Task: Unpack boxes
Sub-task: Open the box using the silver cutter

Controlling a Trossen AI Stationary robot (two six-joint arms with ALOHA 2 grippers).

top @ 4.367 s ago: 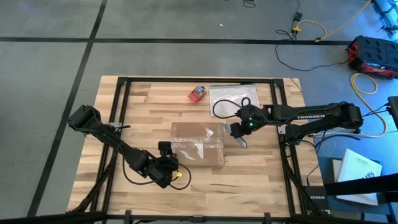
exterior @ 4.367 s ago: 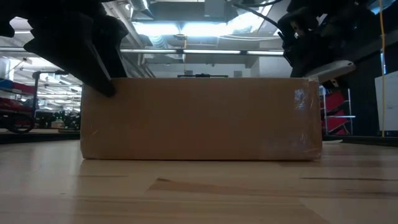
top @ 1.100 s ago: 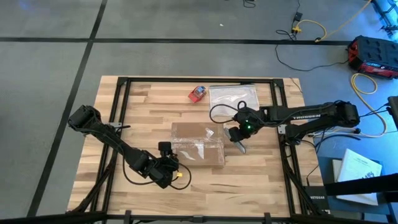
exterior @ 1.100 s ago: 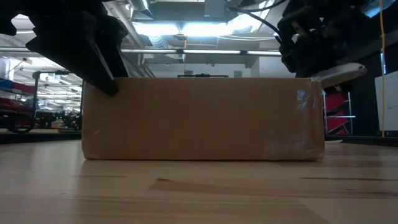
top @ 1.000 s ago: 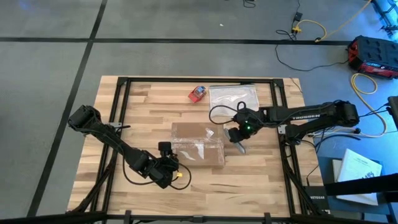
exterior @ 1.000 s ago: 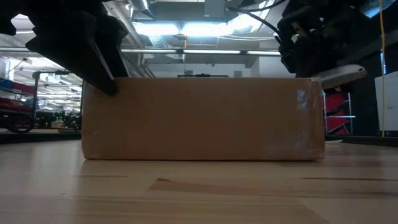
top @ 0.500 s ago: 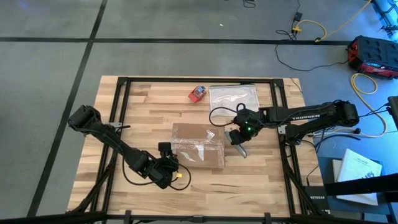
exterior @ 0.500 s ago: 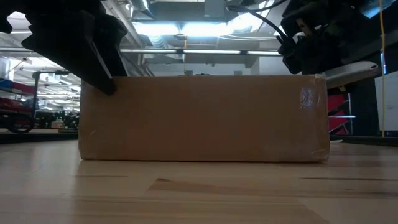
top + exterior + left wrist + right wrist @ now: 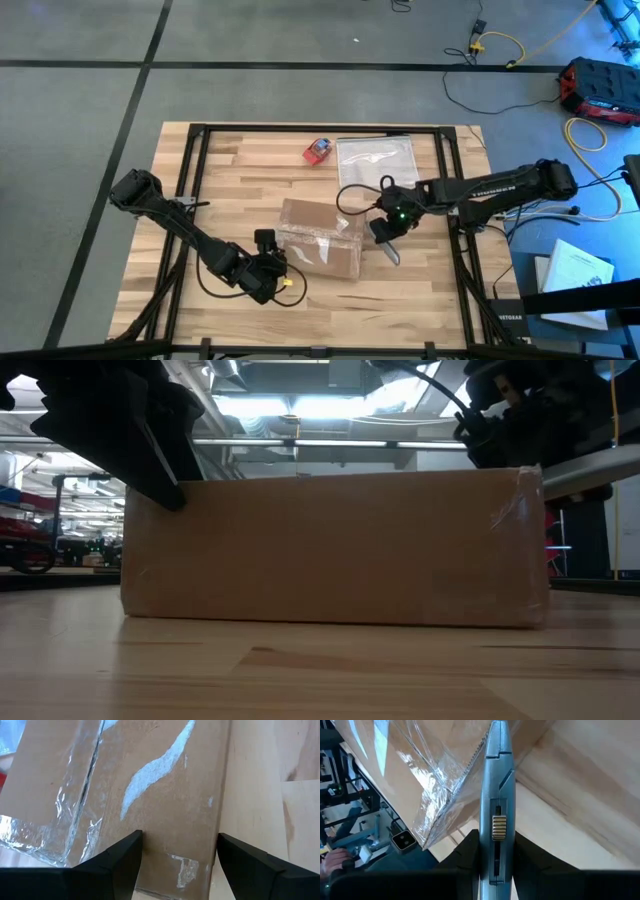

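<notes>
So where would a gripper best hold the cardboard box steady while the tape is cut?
Probably across the cardboard box at its near left corner, from above, where the left gripper already straddles it, fingers open. The box is shallow and lies flat, and that corner is farthest from the cutter in the right gripper.

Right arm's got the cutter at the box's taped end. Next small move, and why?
Probably draw the box cutter along the clear tape: the right claw grips it with its tip at the box edge, the flaps are still sealed, and the left claw, open, straddles the opposite end.
</notes>
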